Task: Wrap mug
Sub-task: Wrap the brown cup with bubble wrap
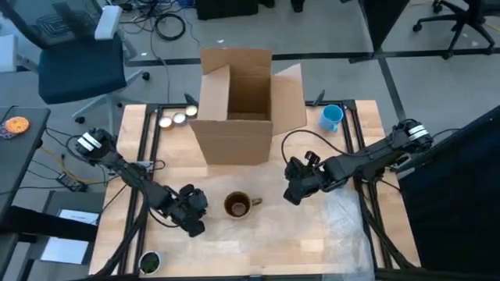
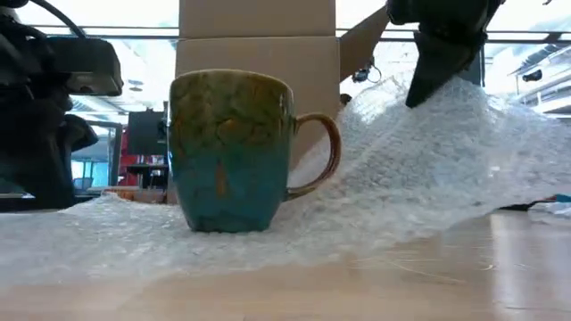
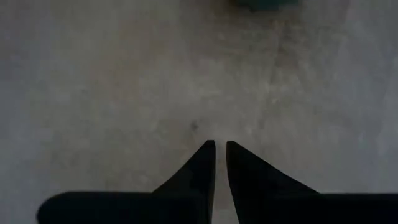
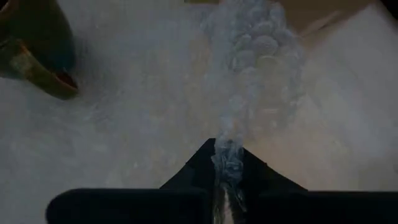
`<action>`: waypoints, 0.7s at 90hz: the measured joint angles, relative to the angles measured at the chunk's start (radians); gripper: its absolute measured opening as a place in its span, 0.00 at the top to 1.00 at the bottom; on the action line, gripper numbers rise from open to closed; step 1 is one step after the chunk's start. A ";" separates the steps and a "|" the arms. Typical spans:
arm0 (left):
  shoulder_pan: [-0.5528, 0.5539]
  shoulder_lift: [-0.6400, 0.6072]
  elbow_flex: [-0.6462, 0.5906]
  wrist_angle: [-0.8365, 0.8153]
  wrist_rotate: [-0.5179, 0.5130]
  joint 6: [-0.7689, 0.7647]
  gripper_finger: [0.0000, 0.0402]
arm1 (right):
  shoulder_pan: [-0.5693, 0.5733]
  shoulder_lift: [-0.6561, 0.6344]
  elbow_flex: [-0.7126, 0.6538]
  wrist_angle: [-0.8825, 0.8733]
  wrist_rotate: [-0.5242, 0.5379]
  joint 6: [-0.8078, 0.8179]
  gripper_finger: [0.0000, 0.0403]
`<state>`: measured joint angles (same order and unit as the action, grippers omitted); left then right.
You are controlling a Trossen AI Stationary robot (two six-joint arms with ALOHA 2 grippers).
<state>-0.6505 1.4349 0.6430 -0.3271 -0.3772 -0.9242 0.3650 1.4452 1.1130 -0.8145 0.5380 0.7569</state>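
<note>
A green-and-teal mug (image 1: 237, 205) (image 2: 232, 152) stands upright on a sheet of clear bubble wrap (image 1: 320, 230) (image 2: 428, 169) spread over the table's near middle. The mug's handle (image 2: 321, 152) points toward my right gripper (image 1: 293, 195) (image 4: 227, 155), which is shut on the wrap just right of the mug. My left gripper (image 1: 195, 225) (image 3: 217, 146) hangs left of the mug, pointing down at the wrap with only a narrow slit between its fingers. My right gripper pinches a gathered ridge of the bubble wrap (image 4: 231, 146) between its two fingers, coming slantwise from above and from the table's right. The pinched part (image 2: 437, 89) is raised into a peak about as high as the mug. The sheet slopes down from it onto the table. Whether my left gripper touches the wrap, I cannot tell.
An open cardboard box (image 1: 234, 101) stands at the far middle of the table, right behind the mug. A blue mug (image 1: 331, 117) sits at the far right, small round things (image 1: 176, 119) at the far left, and a dark round thing (image 1: 148, 261) at the near left corner.
</note>
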 joint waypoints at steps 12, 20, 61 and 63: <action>0.000 -0.003 0.001 0.064 -0.027 0.064 0.93 | 0.011 0.000 0.000 0.102 -0.030 -0.040 1.00; 0.001 -0.010 0.030 0.080 -0.040 0.134 0.93 | 0.021 0.000 0.000 0.184 -0.061 -0.083 1.00; 0.054 -0.024 0.214 0.102 -0.327 0.513 0.91 | 0.067 0.046 0.000 0.435 -0.176 -0.168 1.00; 0.063 -0.024 0.219 0.106 -0.329 0.521 0.90 | 0.067 0.050 0.000 0.444 -0.176 -0.169 1.00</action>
<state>-0.5877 1.4113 0.8619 -0.2214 -0.7063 -0.4030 0.4325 1.4952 1.1126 -0.3700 0.3623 0.5874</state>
